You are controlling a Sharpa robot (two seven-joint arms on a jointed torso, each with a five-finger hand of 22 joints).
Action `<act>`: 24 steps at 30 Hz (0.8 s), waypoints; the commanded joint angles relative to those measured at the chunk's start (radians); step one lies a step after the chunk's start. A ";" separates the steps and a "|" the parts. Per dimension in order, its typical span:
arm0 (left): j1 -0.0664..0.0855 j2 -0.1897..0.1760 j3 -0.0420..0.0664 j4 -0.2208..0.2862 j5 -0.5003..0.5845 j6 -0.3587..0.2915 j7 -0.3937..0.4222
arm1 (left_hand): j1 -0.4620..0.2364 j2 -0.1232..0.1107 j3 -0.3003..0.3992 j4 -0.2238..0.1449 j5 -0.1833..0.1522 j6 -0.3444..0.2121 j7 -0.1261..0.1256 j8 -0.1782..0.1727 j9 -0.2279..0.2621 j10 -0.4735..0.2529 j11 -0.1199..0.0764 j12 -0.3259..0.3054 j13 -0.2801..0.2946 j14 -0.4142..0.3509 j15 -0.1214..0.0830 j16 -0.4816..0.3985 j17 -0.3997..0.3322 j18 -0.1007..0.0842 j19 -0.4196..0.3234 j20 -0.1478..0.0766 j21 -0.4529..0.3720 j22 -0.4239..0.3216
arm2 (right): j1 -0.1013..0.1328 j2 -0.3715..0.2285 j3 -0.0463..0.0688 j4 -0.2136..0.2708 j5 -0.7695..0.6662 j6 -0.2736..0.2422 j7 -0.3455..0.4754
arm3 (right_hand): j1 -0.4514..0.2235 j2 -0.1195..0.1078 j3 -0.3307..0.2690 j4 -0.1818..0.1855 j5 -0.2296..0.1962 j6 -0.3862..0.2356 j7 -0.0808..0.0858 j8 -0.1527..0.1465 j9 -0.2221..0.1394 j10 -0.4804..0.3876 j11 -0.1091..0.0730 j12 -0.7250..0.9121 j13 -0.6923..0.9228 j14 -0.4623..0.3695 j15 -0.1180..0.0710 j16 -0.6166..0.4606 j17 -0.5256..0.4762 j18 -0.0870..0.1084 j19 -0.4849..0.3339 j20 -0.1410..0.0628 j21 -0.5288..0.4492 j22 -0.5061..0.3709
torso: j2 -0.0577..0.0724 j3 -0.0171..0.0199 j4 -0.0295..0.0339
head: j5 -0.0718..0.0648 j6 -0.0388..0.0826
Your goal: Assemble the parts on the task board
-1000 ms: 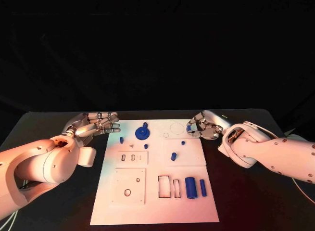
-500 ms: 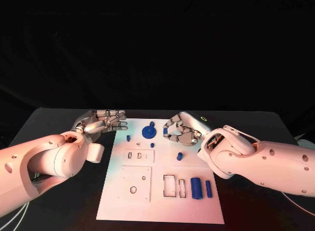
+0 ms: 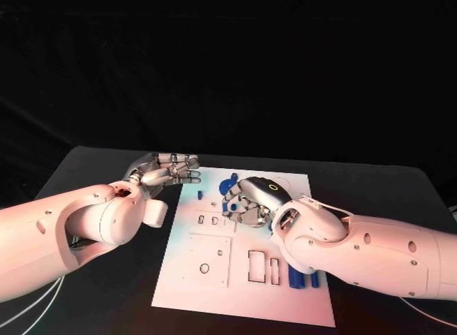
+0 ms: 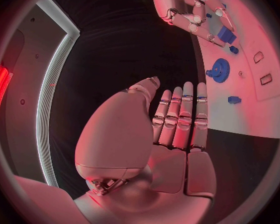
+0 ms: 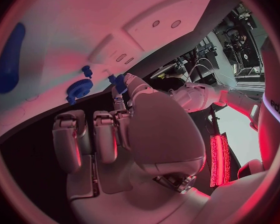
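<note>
The white task board (image 3: 203, 279) lies in the middle of the black table. A blue gear (image 3: 228, 185) (image 4: 219, 68) (image 5: 80, 88) stands near its far edge, with a small blue peg (image 3: 200, 196) (image 4: 234, 99) to its left. My right hand (image 3: 250, 202) (image 4: 189, 10) hovers over the board just in front of the gear and pinches a small blue part (image 3: 228, 206) (image 4: 226, 35) in its fingertips. My left hand (image 3: 170, 169) (image 4: 177, 129) floats by the board's far left corner, fingers straight and together, holding nothing.
Two blue cylinders (image 3: 301, 278) lie at the board's right side, partly hidden under my right forearm. Rectangular slots (image 3: 257, 265) and a square plate with holes (image 3: 206, 259) mark the near half. Bare black table lies on both sides of the board.
My right hand has carried the small blue part leftward from the board's far right corner to beside the gear. The camera has shifted. The left hand has kept its place by the corner.
</note>
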 commanded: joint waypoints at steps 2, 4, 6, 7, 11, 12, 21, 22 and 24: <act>0.001 0.003 0.000 0.002 -0.004 0.015 -0.006 | -0.006 0.008 -0.001 -0.006 -0.004 -0.001 0.006 -0.004 0.000 -0.006 0.002 -0.005 0.001 -0.005 0.001 -0.004 0.002 0.015 -0.008 0.001 0.006 0.001 | -0.010 0.017 0.000 -0.014 -0.056 0.069 -0.042 | -0.006 0.001 0.001 0.007 -0.005 0.014 -0.008 0.007 0.014 0.033 -0.005 -0.002 0.170 0.102 -0.007 0.001 0.249 -0.011 0.095 -0.006 -0.006 0.256 | 0.001 -0.0001 -0.0002 | 0.013 -0.006; 0.001 0.003 0.001 0.002 -0.004 0.014 -0.007 | -0.006 0.008 -0.001 -0.006 -0.004 -0.001 0.006 -0.004 0.000 -0.006 0.002 -0.005 0.001 -0.005 0.001 -0.004 0.002 0.015 -0.008 0.001 0.006 0.001 | -0.015 0.024 0.000 -0.018 -0.062 0.075 -0.045 | -0.006 0.001 0.001 0.007 -0.005 0.014 -0.008 0.007 0.014 0.033 -0.005 -0.002 0.170 0.102 -0.007 0.001 0.249 -0.011 0.095 -0.006 -0.006 0.256 | 0.001 0.0001 -0.0016 | 0.016 -0.006; 0.001 0.004 0.001 0.002 -0.004 0.014 -0.007 | -0.006 0.008 -0.001 -0.006 -0.004 -0.001 0.006 -0.004 0.000 -0.006 0.002 -0.005 0.001 -0.005 0.001 -0.004 0.002 0.015 -0.008 0.001 0.006 0.001 | -0.018 0.029 0.000 -0.021 -0.066 0.080 -0.047 | -0.006 0.001 0.002 0.007 -0.004 0.014 -0.008 0.007 0.014 0.033 -0.005 -0.001 0.170 0.102 -0.007 0.001 0.249 -0.011 0.095 -0.006 -0.006 0.256 | 0.001 0.0007 -0.0012 | 0.016 -0.007; 0.001 0.004 0.001 0.003 -0.004 0.014 -0.007 | -0.006 0.008 -0.001 -0.006 -0.004 -0.001 0.006 -0.004 0.000 -0.006 0.002 -0.005 0.001 -0.005 0.001 -0.004 0.002 0.015 -0.008 0.001 0.006 0.001 | -0.020 0.031 0.000 -0.023 -0.067 0.083 -0.048 | -0.006 0.001 0.002 0.007 -0.004 0.014 -0.008 0.007 0.014 0.033 -0.005 -0.001 0.170 0.102 -0.007 0.001 0.249 -0.011 0.095 -0.006 -0.006 0.256 | 0.001 0.0008 -0.0013 | 0.015 -0.008; 0.001 0.004 0.001 0.004 -0.004 0.013 -0.006 | -0.006 0.008 -0.001 -0.006 -0.004 -0.001 0.006 -0.004 0.000 -0.006 0.002 -0.005 0.001 -0.005 0.001 -0.004 0.002 0.015 -0.008 0.001 0.006 0.001 | -0.025 0.041 -0.001 -0.029 -0.075 0.093 -0.053 | -0.007 0.001 0.002 0.007 -0.004 0.014 -0.008 0.007 0.014 0.034 -0.005 0.000 0.171 0.103 -0.007 0.001 0.250 -0.011 0.095 -0.006 -0.006 0.257 | 0.001 0.0011 -0.0030 | 0.017 -0.011; 0.001 0.004 0.001 0.004 -0.004 0.013 -0.006 | -0.006 0.008 -0.001 -0.006 -0.004 -0.001 0.006 -0.004 0.000 -0.006 0.002 -0.005 0.001 -0.005 0.001 -0.004 0.002 0.015 -0.008 0.001 0.006 0.001 | -0.026 0.043 -0.002 -0.030 -0.077 0.096 -0.054 | -0.007 0.001 0.002 0.007 -0.004 0.014 -0.008 0.007 0.014 0.034 -0.005 0.000 0.171 0.103 -0.007 0.001 0.250 -0.011 0.095 -0.006 -0.006 0.257 | 0.001 0.0012 -0.0027 | 0.018 -0.013; 0.001 0.004 0.001 0.005 -0.004 0.013 -0.006 | -0.006 0.008 -0.001 -0.006 -0.004 -0.001 0.006 -0.004 0.000 -0.006 0.002 -0.005 0.001 -0.005 0.001 -0.004 0.002 0.015 -0.009 0.001 0.006 0.001 | -0.034 0.054 -0.003 -0.044 -0.090 0.102 -0.062 | -0.009 0.000 0.001 0.008 -0.003 0.014 -0.007 0.007 0.014 0.033 -0.005 -0.001 0.171 0.102 -0.007 0.000 0.249 -0.011 0.095 -0.006 -0.006 0.256 | 0.001 0.0011 -0.0011 | 0.022 -0.020; 0.001 0.004 0.001 0.005 -0.004 0.013 -0.006 | -0.006 0.008 -0.001 -0.006 -0.004 -0.001 0.006 -0.004 0.000 -0.006 0.002 -0.005 0.001 -0.005 0.001 -0.004 0.002 0.015 -0.009 0.001 0.006 0.001 | -0.034 0.056 -0.003 -0.046 -0.090 0.102 -0.062 | -0.011 0.000 0.001 0.009 -0.003 0.014 -0.007 0.007 0.014 0.034 -0.005 -0.001 0.171 0.102 -0.007 0.000 0.249 -0.011 0.095 -0.006 -0.006 0.256 | 0.001 0.0012 -0.0010 | 0.021 -0.020; 0.001 0.004 0.001 0.006 -0.004 0.013 -0.006 | -0.006 0.008 -0.001 -0.006 -0.004 -0.001 0.006 -0.004 0.000 -0.006 0.002 -0.005 0.001 -0.005 0.001 -0.004 0.002 0.015 -0.009 0.001 0.006 0.001 | -0.036 0.059 -0.003 -0.049 -0.092 0.102 -0.063 | -0.012 0.000 0.001 0.009 -0.003 0.014 -0.007 0.007 0.014 0.034 -0.005 -0.001 0.171 0.102 -0.006 0.000 0.249 -0.011 0.095 -0.006 -0.007 0.256 | 0.001 0.0009 -0.0012 | 0.021 -0.020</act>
